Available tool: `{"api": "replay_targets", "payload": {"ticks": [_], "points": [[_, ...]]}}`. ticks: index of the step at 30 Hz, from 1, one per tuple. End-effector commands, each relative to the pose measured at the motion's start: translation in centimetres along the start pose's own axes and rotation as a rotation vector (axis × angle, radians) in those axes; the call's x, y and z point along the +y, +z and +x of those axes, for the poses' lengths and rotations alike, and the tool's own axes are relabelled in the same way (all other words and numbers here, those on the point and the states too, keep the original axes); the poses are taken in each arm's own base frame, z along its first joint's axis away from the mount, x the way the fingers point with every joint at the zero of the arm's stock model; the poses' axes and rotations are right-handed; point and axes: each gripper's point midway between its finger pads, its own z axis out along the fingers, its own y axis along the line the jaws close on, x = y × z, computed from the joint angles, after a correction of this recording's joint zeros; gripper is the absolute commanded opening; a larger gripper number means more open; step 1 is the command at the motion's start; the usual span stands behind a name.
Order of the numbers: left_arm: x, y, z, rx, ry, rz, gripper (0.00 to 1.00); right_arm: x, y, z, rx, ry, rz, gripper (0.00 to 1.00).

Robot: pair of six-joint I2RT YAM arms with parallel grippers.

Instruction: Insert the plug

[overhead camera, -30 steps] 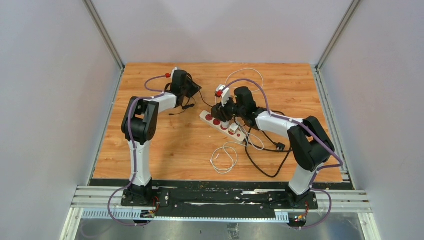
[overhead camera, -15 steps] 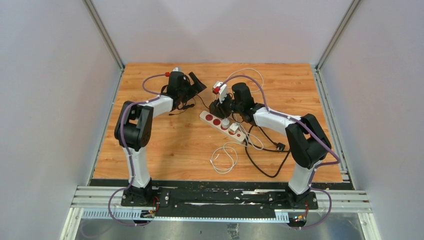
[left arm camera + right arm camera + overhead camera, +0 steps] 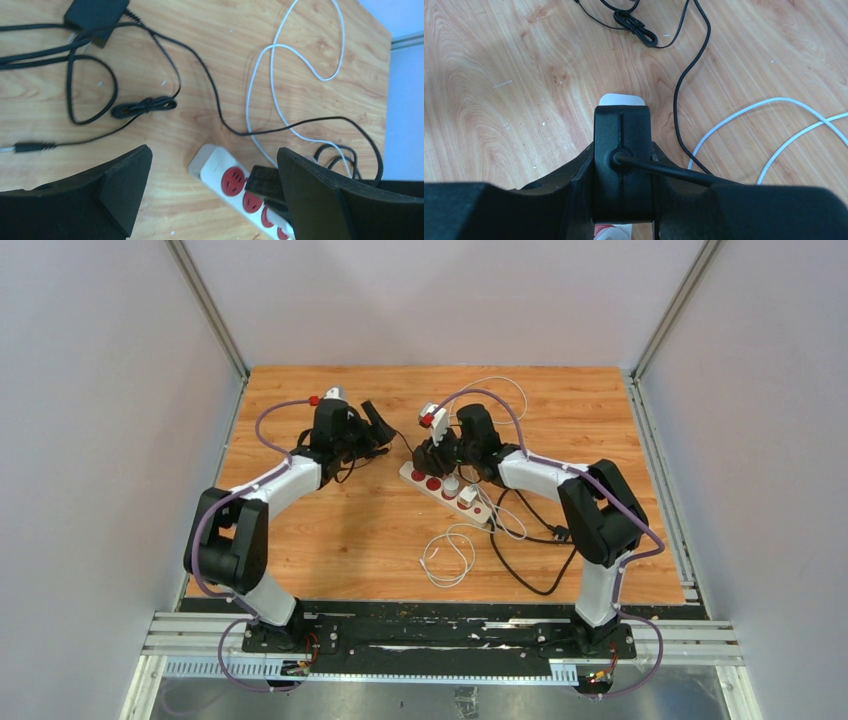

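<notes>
A white power strip (image 3: pixel 446 490) with red sockets lies slanted on the wooden table, its end socket (image 3: pixel 233 180) showing in the left wrist view. My right gripper (image 3: pixel 432 455) is shut on a black plug (image 3: pixel 623 150), held over the strip's far-left end (image 3: pixel 621 99); its cord (image 3: pixel 664 171) runs off to the right. Whether its pins touch a socket is hidden. My left gripper (image 3: pixel 372 432) hangs open and empty just left of the strip, its fingers (image 3: pixel 125 180) spread wide, with the plug (image 3: pixel 267 182) beside the right finger.
A black adapter (image 3: pixel 95 12) and tangled black cables (image 3: pixel 145 106) lie behind the left gripper. A white cable (image 3: pixel 300 65) loops at the back. White plugs (image 3: pixel 466 498) sit in the strip; a white coil (image 3: pixel 447 555) and black cord (image 3: pixel 530 560) lie nearer.
My left gripper has opened wide and the left arm has risen, turning toward the strip. My right gripper has shifted slightly left and back with the plug.
</notes>
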Motion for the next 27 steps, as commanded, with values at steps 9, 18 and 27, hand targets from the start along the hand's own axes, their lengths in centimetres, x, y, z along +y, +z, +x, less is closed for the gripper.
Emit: {"api": "replay_targets", "payload": {"ticks": [9,18,27], "points": [[2.8,-4.4,-0.6,-0.074,0.041,-0.130,1.00,0.6,1.5,-1.7,-0.061,0.013,-0.016,0.00],[3.7,-5.1,-0.2,-0.066,0.051,-0.165,1.00,0.8,2.0,0.1,-0.005,0.028,-0.014,0.00],[4.0,-5.8,-0.3,-0.080,0.054,-0.180,1.00,1.2,1.6,1.7,0.055,0.037,0.018,0.00]]}}
